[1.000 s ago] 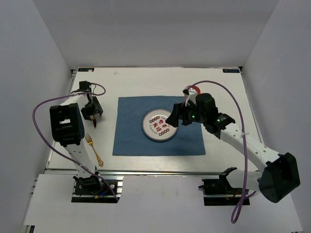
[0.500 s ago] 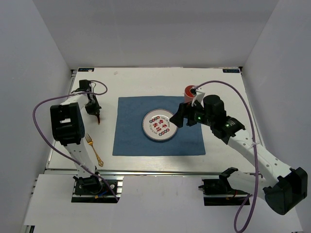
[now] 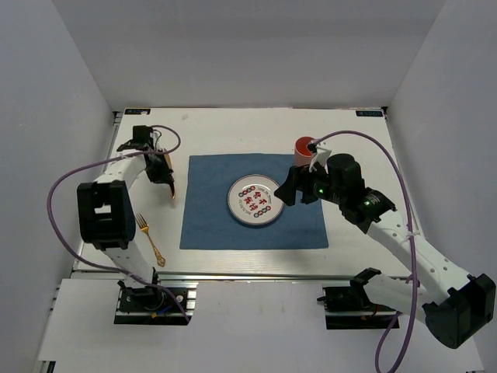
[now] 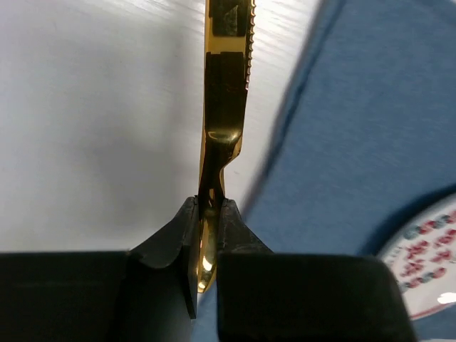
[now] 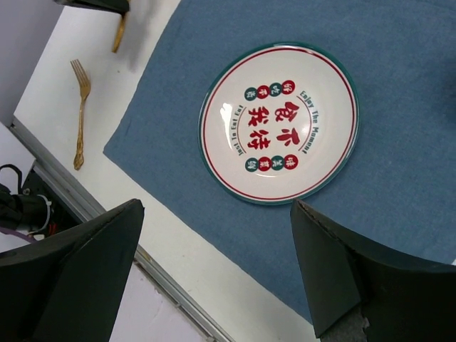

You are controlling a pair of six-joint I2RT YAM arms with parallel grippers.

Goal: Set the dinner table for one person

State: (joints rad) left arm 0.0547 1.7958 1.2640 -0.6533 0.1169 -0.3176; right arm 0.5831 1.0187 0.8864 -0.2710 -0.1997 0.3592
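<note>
Dinner table (image 3: 233,128), white and broad, spreads beneath both grippers, a blue placemat (image 3: 203,221) lying between them. A patterned plate (image 3: 255,200) sits just below the right gripper (image 3: 289,191), its jaws spread wide and empty; a red cup (image 3: 304,146) stands just behind it. The left gripper (image 4: 209,214) is clenched on a gold knife (image 4: 226,85); a gold fork (image 3: 147,237) lies apart, toward that arm's base.

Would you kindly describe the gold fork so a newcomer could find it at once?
On the large white tabletop, look at the strip left of the blue cloth placemat, near the front edge. The gold metal fork lies flat there, tines pointing away from the arms. Unlike the gold serrated knife pinched in the left gripper farther back, it has prongs and nothing touches it.
</note>
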